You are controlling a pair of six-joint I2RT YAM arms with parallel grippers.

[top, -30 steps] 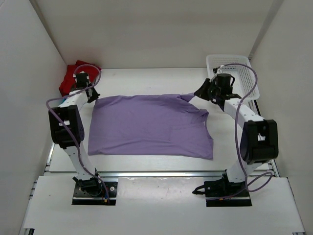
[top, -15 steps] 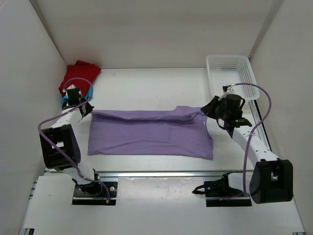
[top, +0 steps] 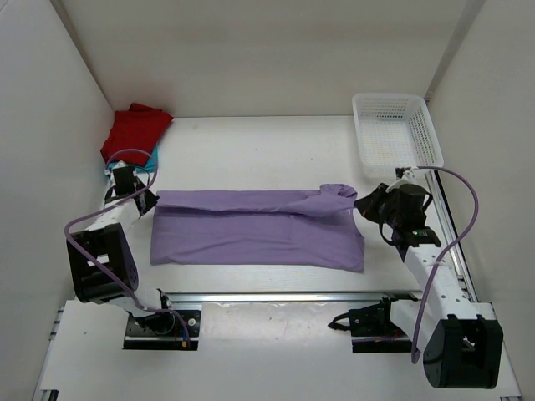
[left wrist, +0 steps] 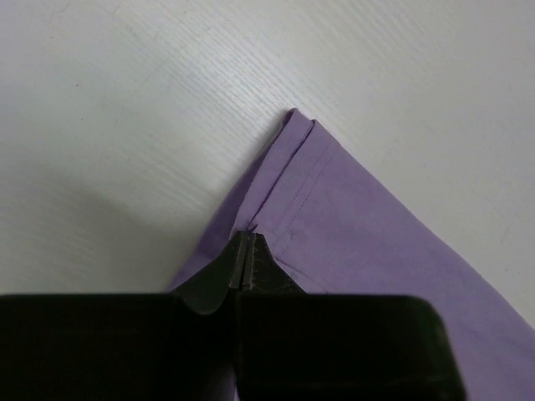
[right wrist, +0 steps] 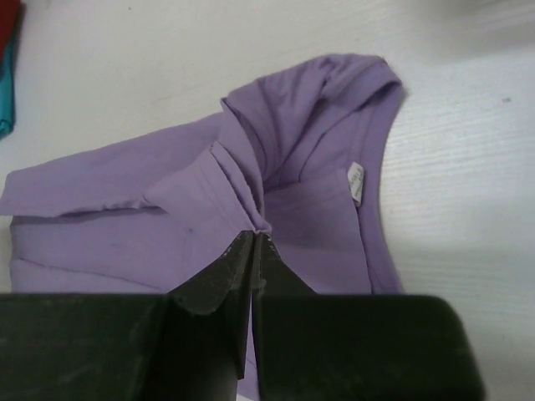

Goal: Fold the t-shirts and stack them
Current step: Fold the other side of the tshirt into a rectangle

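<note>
The lilac t-shirt lies across the middle of the table, its far edge doubled over toward me. My left gripper is shut on its far left corner; in the left wrist view the cloth runs out from between the closed fingertips. My right gripper is shut on a bunched fold at the collar end, where a white label shows. A dark red t-shirt sits folded at the far left corner, with a bit of teal t-shirt under it.
A white mesh basket stands at the far right corner. White walls close in the table on the left, right and back. A metal rail runs along the near edge.
Both grippers have pulled the shirt's far edge toward the near side, folding it over itself. The shirt now shows as a narrower band.
</note>
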